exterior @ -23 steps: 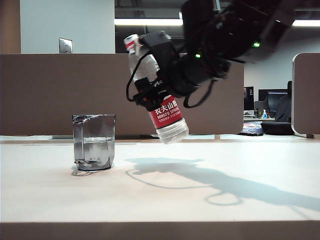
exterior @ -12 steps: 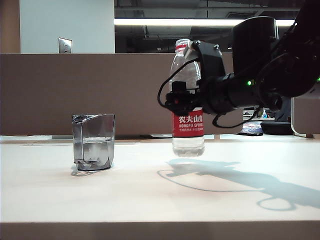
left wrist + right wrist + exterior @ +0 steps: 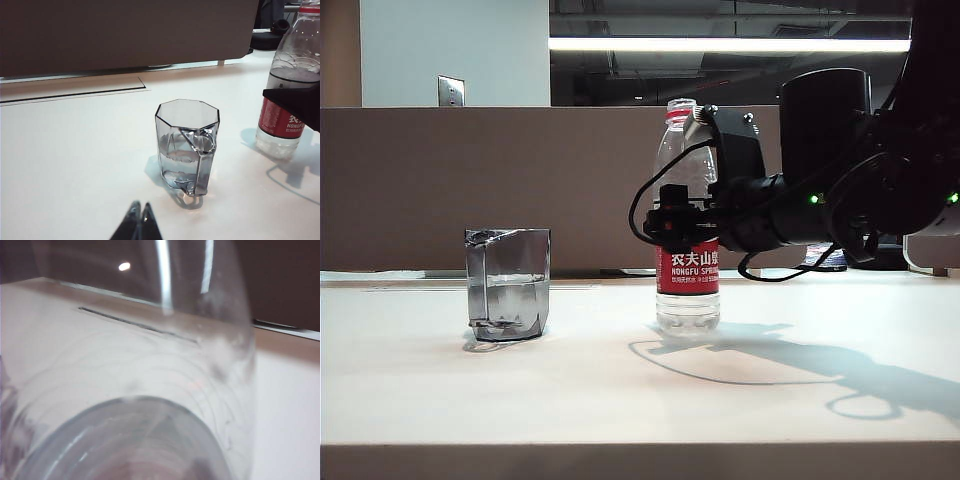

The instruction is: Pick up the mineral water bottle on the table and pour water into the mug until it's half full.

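The table (image 3: 620, 390) is seen as a wide white top with a brown front edge, and shadows of the arm and bottle are cast on it to the right of centre. The right arm (image 3: 860, 190) is extended in from the right of the exterior view, held roughly level above the tabletop. The right gripper (image 3: 682, 222) is closed around the mineral water bottle (image 3: 687, 215) at mid-height, just above its red label; the bottle is held upright, with its base at or just above the table surface, contact not resolvable. Water is visible in the bottle's lower part, and a red neck ring is seen at the top. In the right wrist view the clear bottle wall (image 3: 150, 405) fills nearly the whole frame. The mug (image 3: 507, 283) is standing on the table, well apart from the bottle on the left side, and roughly its lower half is filled with water (image 3: 182, 159). The left gripper (image 3: 139, 210) is seen only as 2 dark fingertips pressed together, poised near the mug and holding nothing.
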Controlling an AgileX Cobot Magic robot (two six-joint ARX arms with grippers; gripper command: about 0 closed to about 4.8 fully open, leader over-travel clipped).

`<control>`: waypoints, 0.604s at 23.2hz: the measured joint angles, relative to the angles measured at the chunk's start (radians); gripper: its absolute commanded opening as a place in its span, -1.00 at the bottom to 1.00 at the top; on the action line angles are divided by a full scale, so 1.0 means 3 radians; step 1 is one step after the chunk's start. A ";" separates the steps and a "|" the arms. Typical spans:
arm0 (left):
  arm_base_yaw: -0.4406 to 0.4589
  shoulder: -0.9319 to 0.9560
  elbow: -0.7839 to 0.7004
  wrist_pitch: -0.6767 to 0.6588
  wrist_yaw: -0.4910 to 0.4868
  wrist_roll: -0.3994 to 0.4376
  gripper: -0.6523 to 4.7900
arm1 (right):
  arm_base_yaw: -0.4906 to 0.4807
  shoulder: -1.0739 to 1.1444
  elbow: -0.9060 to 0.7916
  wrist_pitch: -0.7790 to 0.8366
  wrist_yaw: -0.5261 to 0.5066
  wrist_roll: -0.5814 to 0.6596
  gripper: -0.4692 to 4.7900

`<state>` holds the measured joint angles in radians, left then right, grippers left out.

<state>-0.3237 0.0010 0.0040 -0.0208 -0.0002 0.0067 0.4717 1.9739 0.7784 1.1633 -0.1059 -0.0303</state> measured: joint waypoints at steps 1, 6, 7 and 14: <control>0.0000 0.0000 0.0000 0.0000 -0.0001 0.0000 -0.78 | 0.0000 0.0001 0.0000 0.0000 -0.0001 0.0000 0.53; 0.0000 0.0000 0.0000 0.0000 -0.0001 0.0000 -0.78 | 0.0001 0.0000 0.0003 0.0053 -0.0015 0.0004 0.82; 0.0000 0.0000 0.0000 0.0000 -0.0001 0.0000 -0.78 | 0.0001 0.0000 0.0001 0.0051 -0.0015 0.0004 0.93; 0.0000 0.0000 0.0000 -0.0001 0.0000 0.0000 -0.78 | 0.0000 -0.0072 -0.0389 0.0394 -0.0024 0.0004 1.00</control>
<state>-0.3237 0.0010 0.0040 -0.0212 -0.0002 0.0067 0.4717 1.9522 0.6617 1.2816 -0.1131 -0.0292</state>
